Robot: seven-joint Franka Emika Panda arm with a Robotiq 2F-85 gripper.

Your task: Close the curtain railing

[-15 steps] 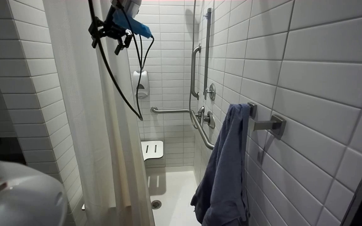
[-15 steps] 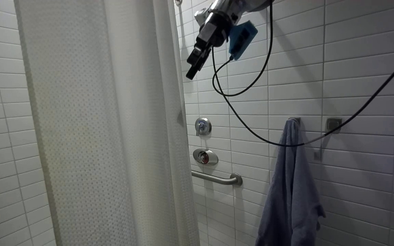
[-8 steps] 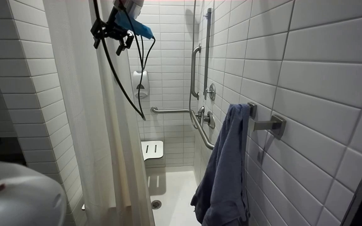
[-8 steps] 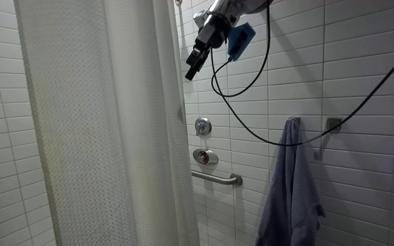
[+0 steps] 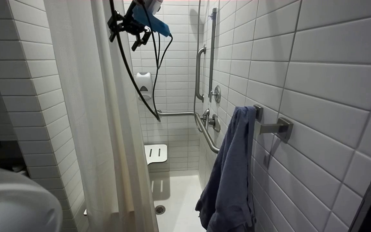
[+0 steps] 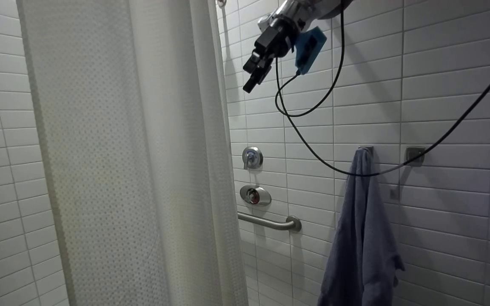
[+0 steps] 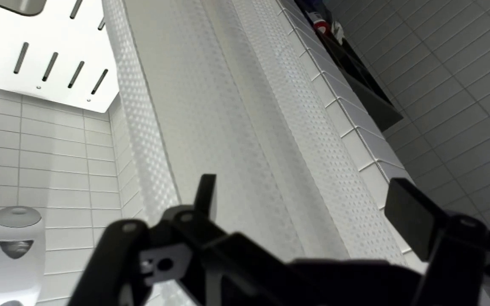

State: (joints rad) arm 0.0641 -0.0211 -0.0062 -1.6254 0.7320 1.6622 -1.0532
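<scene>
The shower curtain, a tall white curtain with long vertical folds, hangs at the left in both exterior views [image 5: 98, 129] [image 6: 151, 148]. It also fills the middle of the wrist view [image 7: 245, 140], running diagonally. My gripper is high up near the curtain's right edge in both exterior views [image 5: 123, 42] [image 6: 250, 78]. In the wrist view its fingers [image 7: 306, 202] are wide apart, with the curtain showing beyond and between them. Nothing is held. The gripper appears apart from the fabric. The top rail is out of view.
A blue-grey towel [image 5: 229, 170] hangs on a hook on the right tiled wall. Metal grab bars [image 5: 208, 137], a soap dispenser [image 5: 144, 85] and a white folding seat [image 5: 156, 153] are on the shower walls. A black cable [image 6: 309, 146] loops below the arm.
The gripper has moved right and slightly up in both exterior views, away from the curtain's edge, and its cables have swung along. The curtain and towel have not visibly moved.
</scene>
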